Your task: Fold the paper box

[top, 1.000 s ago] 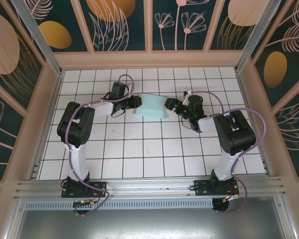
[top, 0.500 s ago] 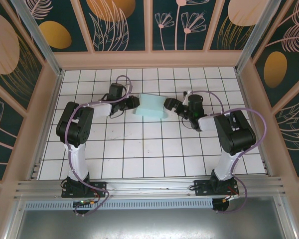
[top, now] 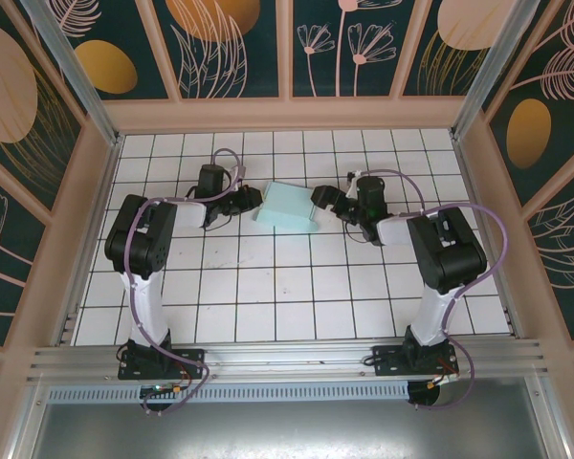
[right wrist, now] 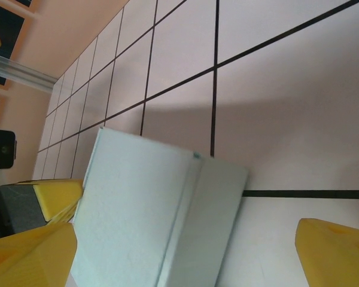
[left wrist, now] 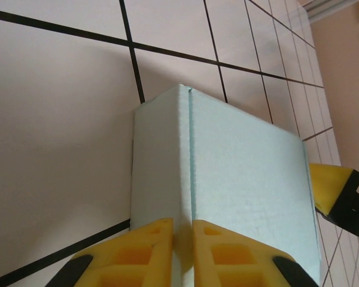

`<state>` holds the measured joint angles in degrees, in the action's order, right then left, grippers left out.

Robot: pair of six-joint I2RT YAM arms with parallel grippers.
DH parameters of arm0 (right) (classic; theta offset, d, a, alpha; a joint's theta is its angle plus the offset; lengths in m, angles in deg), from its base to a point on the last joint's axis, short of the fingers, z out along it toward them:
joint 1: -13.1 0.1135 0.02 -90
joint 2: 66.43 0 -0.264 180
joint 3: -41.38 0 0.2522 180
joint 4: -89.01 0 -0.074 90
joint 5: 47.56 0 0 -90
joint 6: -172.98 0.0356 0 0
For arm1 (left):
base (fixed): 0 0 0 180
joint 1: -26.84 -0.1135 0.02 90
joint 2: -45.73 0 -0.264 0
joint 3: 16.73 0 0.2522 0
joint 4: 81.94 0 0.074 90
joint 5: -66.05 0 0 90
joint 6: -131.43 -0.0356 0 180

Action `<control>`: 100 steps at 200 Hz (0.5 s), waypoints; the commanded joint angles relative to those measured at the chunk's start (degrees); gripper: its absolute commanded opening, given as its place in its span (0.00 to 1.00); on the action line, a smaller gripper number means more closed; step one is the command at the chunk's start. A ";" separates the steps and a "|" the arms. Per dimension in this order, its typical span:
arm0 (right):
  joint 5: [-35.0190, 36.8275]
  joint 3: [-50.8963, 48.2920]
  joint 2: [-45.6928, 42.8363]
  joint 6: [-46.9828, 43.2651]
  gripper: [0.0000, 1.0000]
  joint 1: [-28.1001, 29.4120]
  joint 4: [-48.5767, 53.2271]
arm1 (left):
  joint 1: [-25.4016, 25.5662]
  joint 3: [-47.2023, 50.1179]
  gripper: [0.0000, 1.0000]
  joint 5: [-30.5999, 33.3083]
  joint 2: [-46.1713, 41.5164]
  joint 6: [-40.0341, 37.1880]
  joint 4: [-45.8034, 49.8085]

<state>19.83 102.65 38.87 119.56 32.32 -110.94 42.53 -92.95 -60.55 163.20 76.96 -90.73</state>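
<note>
Paper box (top: 287, 205) on tiled table (top: 297, 287); left fingers (left wrist: 137, 251) pinching.

A robot lab cell: aluminium frame (top: 287, 361), white gridded table (top: 268, 287), walls of leaf-patterned panels (top: 231, 48).

A pale blue paper box (right wrist: 149, 221) lies on the white tiled surface (right wrist: 275, 72), with a crease running along its top. The right claw (right wrist: 182, 256) stands wide open, its yellow fingertips (right wrist: 33, 254) in the lower corners and the box between them. The left claw (right wrist: 60, 204) sits against the box's left edge, its yellow pads close together.
</note>
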 commanded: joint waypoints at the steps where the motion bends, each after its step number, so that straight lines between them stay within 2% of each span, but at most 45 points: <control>1: -0.81 2.45 1.57 0.55 0.94 0.90 1.44 | -0.73 1.96 0.14 -3.03 2.20 2.29 -2.73; 50: -1.24 3.29 2.47 4.62 0.90 1.59 0.23 | -2.35 4.03 0.14 -4.32 2.63 4.29 -6.01; 100: -7.09 3.97 5.26 9.71 0.87 1.92 -5.55 | -2.41 4.01 0.15 -4.58 2.83 4.20 -6.16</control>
<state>16.83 104.86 42.41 125.72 33.72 -112.03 40.27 -90.00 -64.53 164.41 80.79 -97.96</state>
